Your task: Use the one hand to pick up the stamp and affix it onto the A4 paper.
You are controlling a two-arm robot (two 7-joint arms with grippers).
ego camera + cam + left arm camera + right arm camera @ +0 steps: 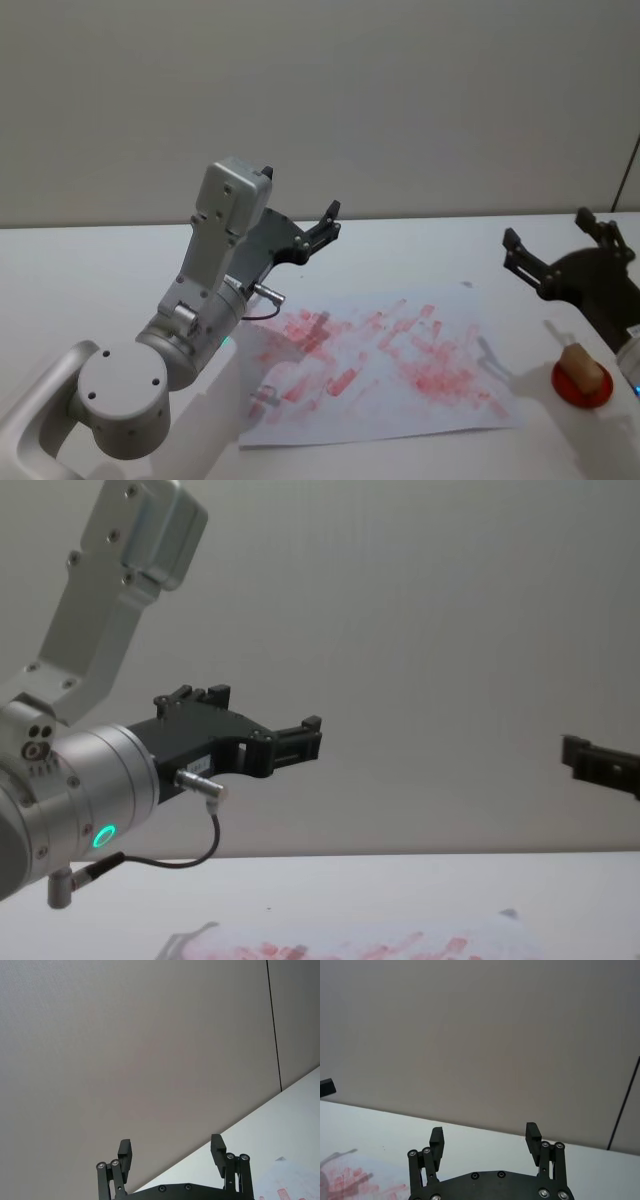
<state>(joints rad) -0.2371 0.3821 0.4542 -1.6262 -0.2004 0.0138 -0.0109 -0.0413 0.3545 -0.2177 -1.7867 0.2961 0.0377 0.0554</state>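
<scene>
We see the stamp [583, 364] standing in a small round red dish [585, 401], just off the right edge of the A4 paper [420, 410]. The right gripper [547, 228] hangs in the air beyond that dish, off the paper's right side. Its fingers are spread wide and hold nothing. The left gripper [171, 1145], equally wide open and empty, is raised over the paper's far left corner. Red smudges cover the sheet.
</scene>
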